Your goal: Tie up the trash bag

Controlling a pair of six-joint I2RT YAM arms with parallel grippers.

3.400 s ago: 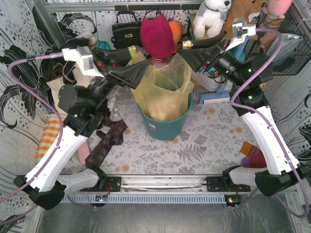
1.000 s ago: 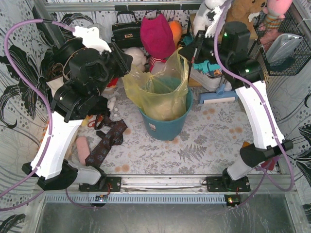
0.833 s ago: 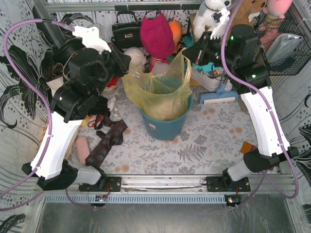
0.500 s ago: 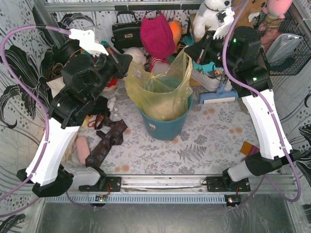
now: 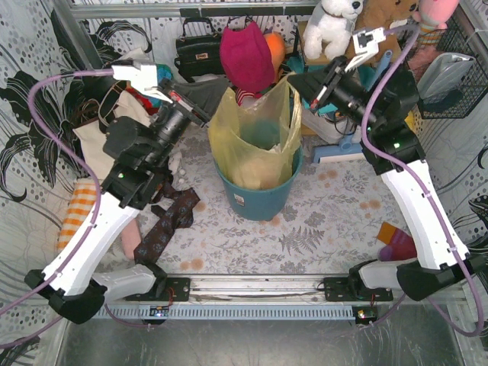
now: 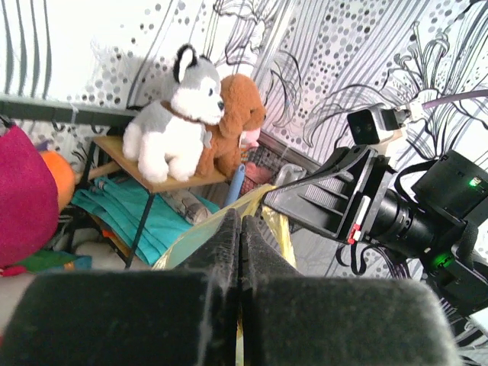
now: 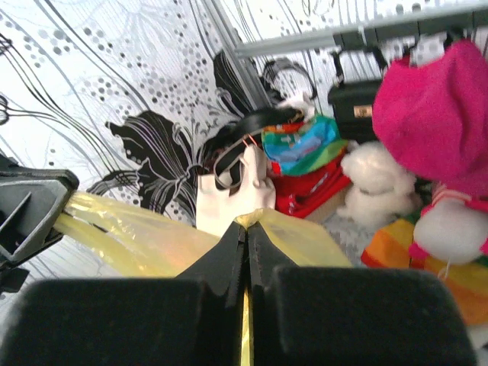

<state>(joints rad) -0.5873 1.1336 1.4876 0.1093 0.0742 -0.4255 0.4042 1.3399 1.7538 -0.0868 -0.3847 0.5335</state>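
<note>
Pinching bag rim: left hand at 10 o'clock, right hand at 2 o'clock, both clenched | holding corners above bucket, likely for knotting

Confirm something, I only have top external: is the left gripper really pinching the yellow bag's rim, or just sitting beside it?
Observer: Pinching. The left wrist view shows the left gripper shut, with yellow film of the trash bag coming out at its fingertips.
Operator: Right side the same?
Observer: Yes. The right wrist view shows the right gripper shut, with a yellow sliver in the seam between its fingers.
Operator: Is the rim slack between them?
Observer: It doesn't look slack. In the right wrist view the film runs as a drawn-out band across to the left gripper at the frame's left edge.
</note>
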